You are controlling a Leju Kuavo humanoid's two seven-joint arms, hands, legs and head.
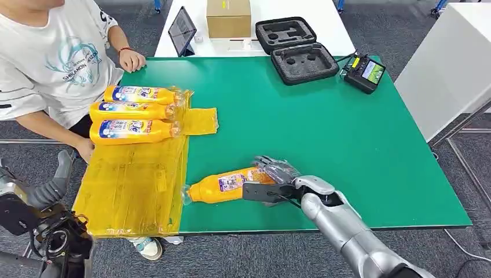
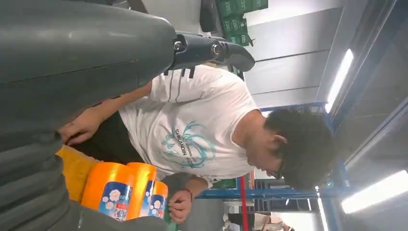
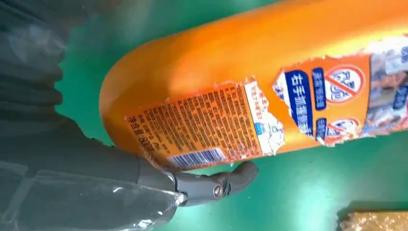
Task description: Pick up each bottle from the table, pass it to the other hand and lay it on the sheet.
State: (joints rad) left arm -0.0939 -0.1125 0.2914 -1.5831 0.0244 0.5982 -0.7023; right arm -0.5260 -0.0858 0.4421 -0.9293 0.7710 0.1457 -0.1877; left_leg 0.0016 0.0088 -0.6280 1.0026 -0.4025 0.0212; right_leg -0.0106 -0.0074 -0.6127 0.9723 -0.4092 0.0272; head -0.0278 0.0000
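Your right hand (image 1: 277, 176) is at the base of 1 orange bottle (image 1: 223, 186) lying on the green table (image 1: 324, 133), just beside the yellow sheet (image 1: 130, 185). 3 bottles (image 1: 136, 113) already lie there. Your left hand is open and empty.

Bottle (image 1: 223, 186) base hidden under right hand (image 1: 277, 176) (grasp unclear); label print (image 3: 202, 127) readable.

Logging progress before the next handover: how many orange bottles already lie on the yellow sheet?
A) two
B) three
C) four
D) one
B: three orange bottles lie side by side at the far end of the yellow sheet, while a fourth bottle lies on the green table at the right hand.
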